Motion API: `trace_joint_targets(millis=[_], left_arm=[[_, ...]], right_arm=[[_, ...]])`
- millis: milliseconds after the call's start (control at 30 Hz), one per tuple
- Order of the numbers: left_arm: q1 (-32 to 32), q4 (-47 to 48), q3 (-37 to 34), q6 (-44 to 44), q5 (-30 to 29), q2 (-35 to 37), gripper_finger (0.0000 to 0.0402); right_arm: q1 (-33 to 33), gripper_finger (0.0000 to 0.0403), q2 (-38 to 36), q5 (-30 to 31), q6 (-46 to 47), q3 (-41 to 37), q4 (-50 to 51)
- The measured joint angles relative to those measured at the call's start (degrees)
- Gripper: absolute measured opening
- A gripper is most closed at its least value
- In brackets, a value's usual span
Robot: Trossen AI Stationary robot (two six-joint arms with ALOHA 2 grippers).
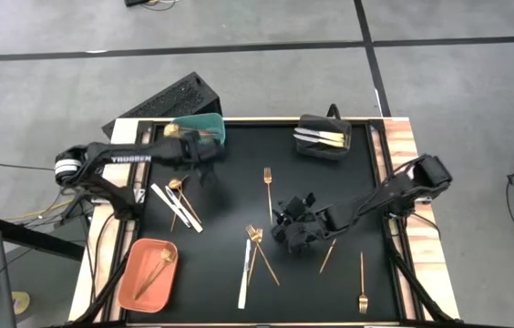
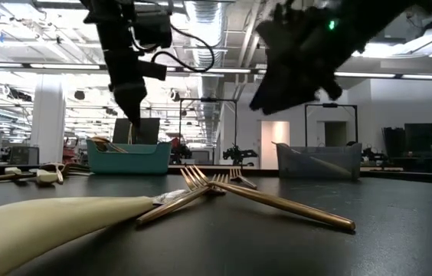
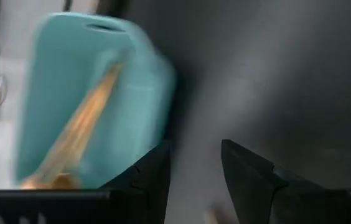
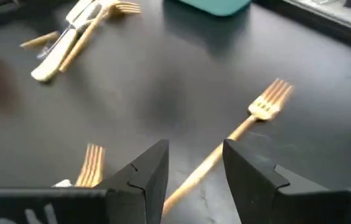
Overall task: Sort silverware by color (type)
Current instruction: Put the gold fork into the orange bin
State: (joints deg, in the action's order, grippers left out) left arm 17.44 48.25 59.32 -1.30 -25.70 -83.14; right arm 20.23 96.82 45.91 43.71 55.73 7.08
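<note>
Left gripper [image 1: 204, 162] hangs open, empty, beside my teal bin [image 1: 204, 129] — most silverware [image 1: 255, 246] lies unsorted on the desk [image 1: 239, 196].

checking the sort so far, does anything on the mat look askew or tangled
Yes: near the mat's front middle, two gold forks lie crossed over each other beside a white-handled knife, and another crossed cluster sits at the left. Nothing looks spilled or damaged.
</note>
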Motion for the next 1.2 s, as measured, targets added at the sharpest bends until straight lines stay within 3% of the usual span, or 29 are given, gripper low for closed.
trace_joint_targets(millis=[167,333,533,633,867,1067,1200], left_arm=[[-10.9,-0.1,-4.1,-11.8,-0.1,0.0,0.0132],[-17.6,0.3,-7.6,-27.4,-2.6,0.0,0.0132],[-19.3,1.2,-12.3,-47.7,-1.9,0.0,0.0132],[-19.8,2.9,-13.8,-58.9,2.0,0.0,0.0132],[-24.0,5.4,-14.6,-68.0,3.4,-0.1,0.0132],[-29.3,13.2,-14.7,-85.9,-2.1,-0.1,0.0132],[-31.5,10.4,-14.7,-89.4,-4.8,-0.1,0.0132]], right_arm=[[1.2,0.0177,5.1,-0.8,-0.2,0.4,-12.7],[1.7,0.0177,5.6,-1.2,-2.0,0.5,-16.0],[1.4,0.0177,4.8,-0.8,-3.8,0.2,-15.6],[1.1,0.0177,4.8,-1.0,-3.8,0.3,-14.7],[1.0,0.0177,4.8,-1.0,-3.7,0.2,-14.6],[2.1,0.0177,4.8,-1.0,-3.7,0.2,-14.6],[2.5,0.0177,4.8,-1.1,-3.7,0.2,-14.1]])
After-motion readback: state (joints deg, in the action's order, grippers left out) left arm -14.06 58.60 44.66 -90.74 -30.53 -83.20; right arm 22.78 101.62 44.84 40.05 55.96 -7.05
